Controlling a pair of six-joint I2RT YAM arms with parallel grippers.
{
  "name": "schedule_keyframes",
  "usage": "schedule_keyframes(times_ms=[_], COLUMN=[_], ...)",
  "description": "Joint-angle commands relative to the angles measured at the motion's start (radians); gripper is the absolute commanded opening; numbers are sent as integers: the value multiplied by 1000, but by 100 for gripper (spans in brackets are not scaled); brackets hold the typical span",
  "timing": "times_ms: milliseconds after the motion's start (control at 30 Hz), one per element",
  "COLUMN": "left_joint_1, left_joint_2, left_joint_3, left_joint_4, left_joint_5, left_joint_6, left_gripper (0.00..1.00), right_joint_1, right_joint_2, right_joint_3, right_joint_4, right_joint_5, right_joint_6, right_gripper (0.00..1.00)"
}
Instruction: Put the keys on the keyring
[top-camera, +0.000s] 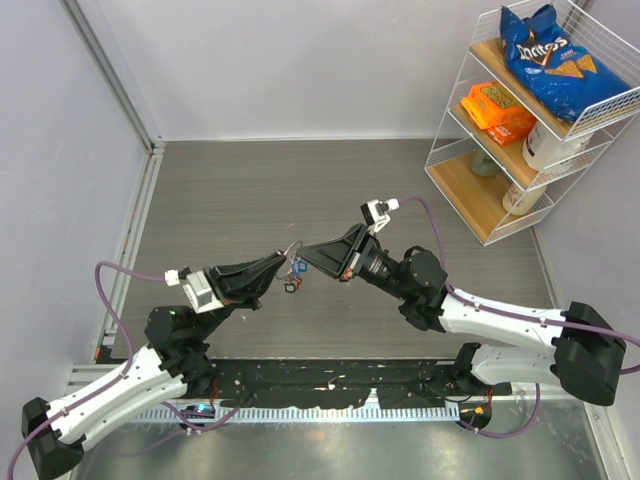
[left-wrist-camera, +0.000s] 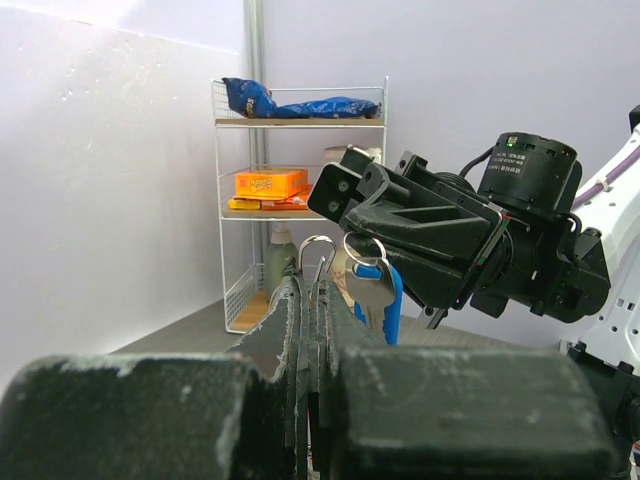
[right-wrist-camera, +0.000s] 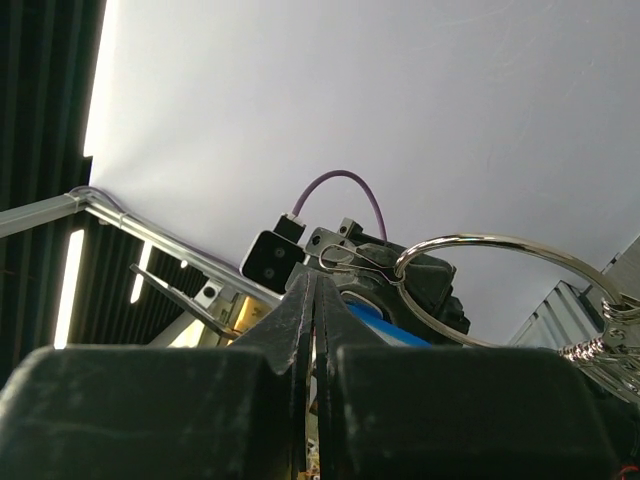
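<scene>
Bolted at the near edge of the table, both arms reach inward and meet in mid-air above its middle.

Left gripper: jaws fully closed, pinching the keyring. The keyring is a thin silver wire loop standing up out of the fingertips.

Right gripper: jaws fully closed on the top of the keys. A silver key and a blue-headed one hang directly under its tips, just beside the loop. Whether any key already rides on the loop cannot be told.

Recommended procedure, judged from this pose:
1. Treat the left arm as a fixed vice, so the keyring cannot twist in the grip.
2. Move the right arm only, in small steps, bringing the key's hole to the wire's split end. That end is not visible here.
3. Let the hanging keys settle first, because a swinging key will likely miss the wire.
4. Release only once the wire has passed through the hole. A key released sooner would drop to the table.
</scene>
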Motion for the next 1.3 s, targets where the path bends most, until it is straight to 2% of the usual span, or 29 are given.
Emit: schedule_keyframes(times_ms=[0,1267], left_joint_1=[4,4], left_joint_2=[-15,-32], left_joint_3=[6,9], left_joint_4=[98,88], left_joint_5=[-8,31], left_joint_6=[20,10], left_gripper=[0,0], right_joint_1=[18,40], right_joint_2=[23,87], right_joint_3=[33,79], right_joint_4=[78,133], right_joint_5=[24,35], right_joint_6=[14,28], right_gripper=[6,6])
